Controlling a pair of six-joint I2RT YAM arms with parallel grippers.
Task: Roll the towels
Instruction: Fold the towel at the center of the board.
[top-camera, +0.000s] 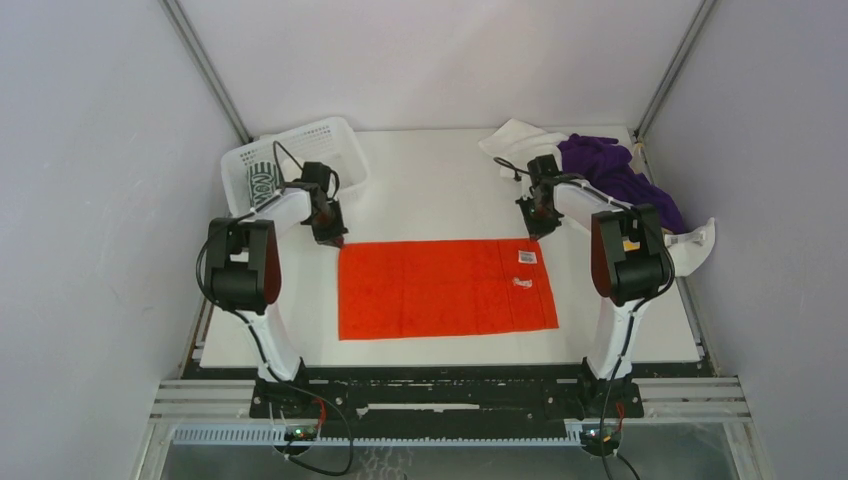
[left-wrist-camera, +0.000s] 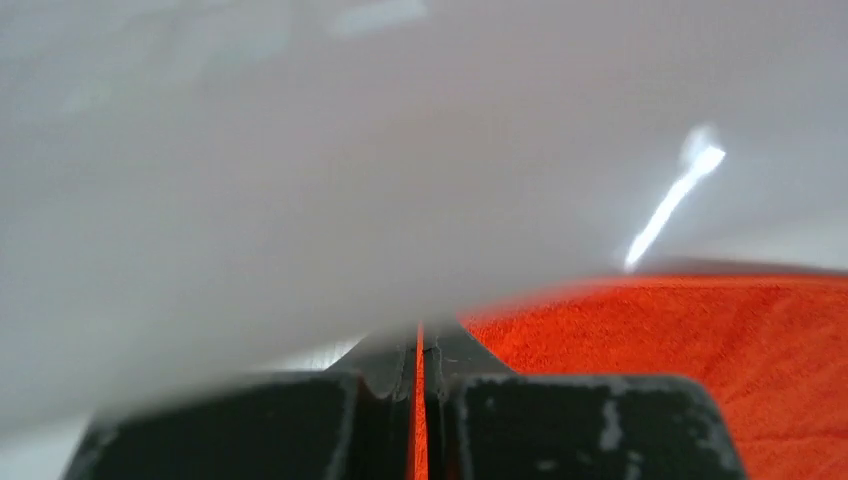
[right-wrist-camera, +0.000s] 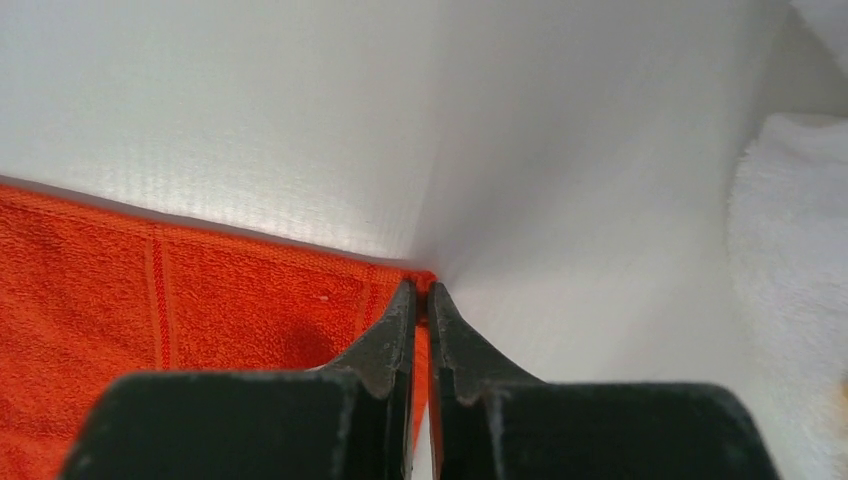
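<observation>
An orange-red towel (top-camera: 445, 288) lies flat in the middle of the table, long side left to right. My left gripper (top-camera: 330, 238) is shut on its far left corner; orange cloth (left-wrist-camera: 419, 400) shows between the closed jaws. At the far right corner my right gripper (top-camera: 540, 232) is shut on the towel's edge (right-wrist-camera: 250, 290), with cloth pinched between the fingertips. A purple towel (top-camera: 615, 170) and a white towel (top-camera: 515, 138) lie crumpled at the back right. A dark green-and-white patterned towel (top-camera: 262, 182) sits in the basket.
A white plastic mesh basket (top-camera: 330, 140) stands at the back left, just behind my left arm. A white object (top-camera: 700, 245) hangs over the table's right edge. The white towel (right-wrist-camera: 790, 250) lies close to the right of my right gripper.
</observation>
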